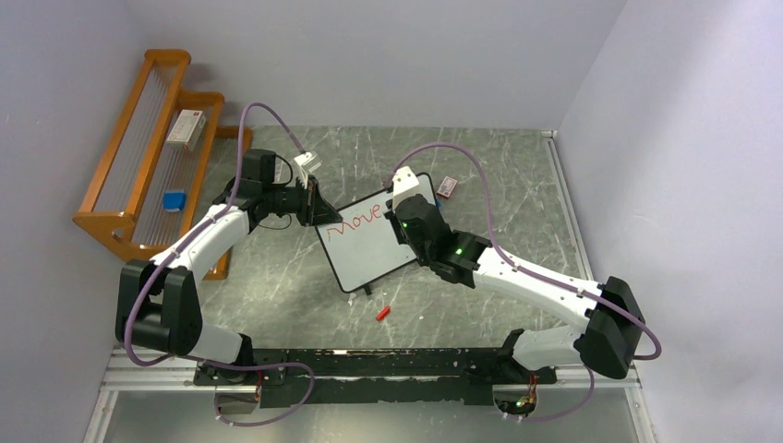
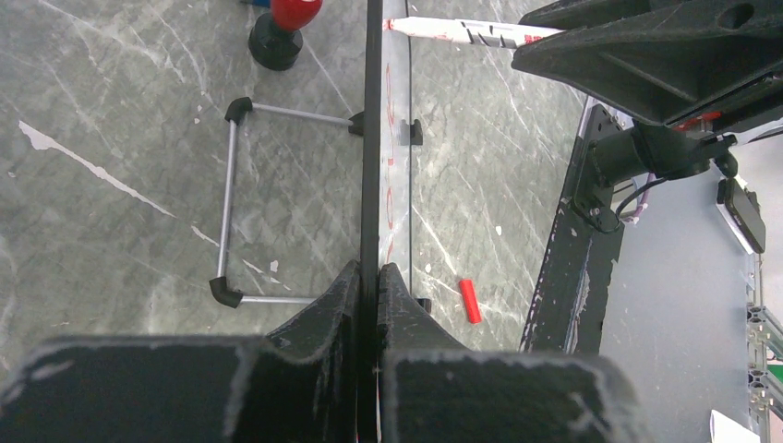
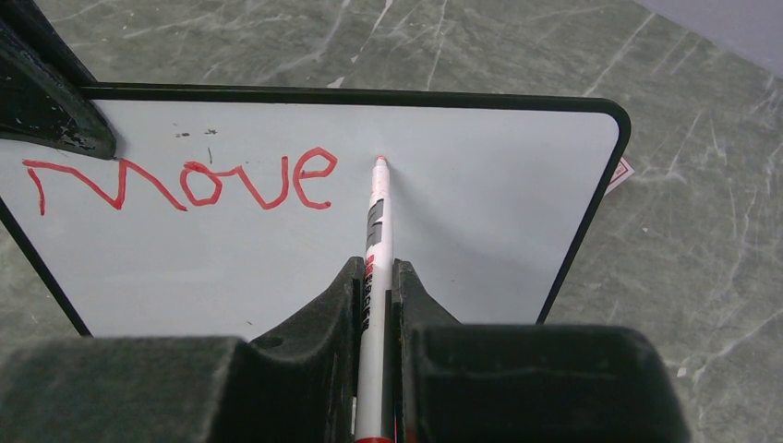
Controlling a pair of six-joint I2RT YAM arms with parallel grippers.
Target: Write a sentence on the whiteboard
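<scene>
Clamping the far-left corner of the whiteboard (image 1: pixel 367 258) edge-on in the left gripper (image 2: pixel 369 277), fingers clenched on the thin black frame. Propped on a wire stand (image 2: pixel 226 203) near the middle of the tabletop (image 1: pixel 277 295), face turned toward the right arm. Grasping a white marker (image 3: pixel 377 231) in the right gripper (image 3: pixel 377 272), fingers squeezed around the barrel, red tip up against the board face just right of the red word "Move" (image 3: pixel 185 180); cannot tell whether in true contact.

Underneath, grey-green stone-patterned surface with pale veins and a few white scuffs. Lying loose on it, a red cap (image 1: pixel 382 313) near the board's near edge, apart from both grippers, and a small red-and-white card (image 1: pixel 448 186) just beyond the board's far-right corner. Along the near edge, a black rail (image 1: pixel 369 365) carrying both arm bases.

Closed in by plain pale lilac-grey walls at the back and both sides. Against the left wall, a wooden rack (image 1: pixel 148 175) holding a small box (image 1: pixel 186 129) and a blue item (image 1: pixel 174 200)
</scene>
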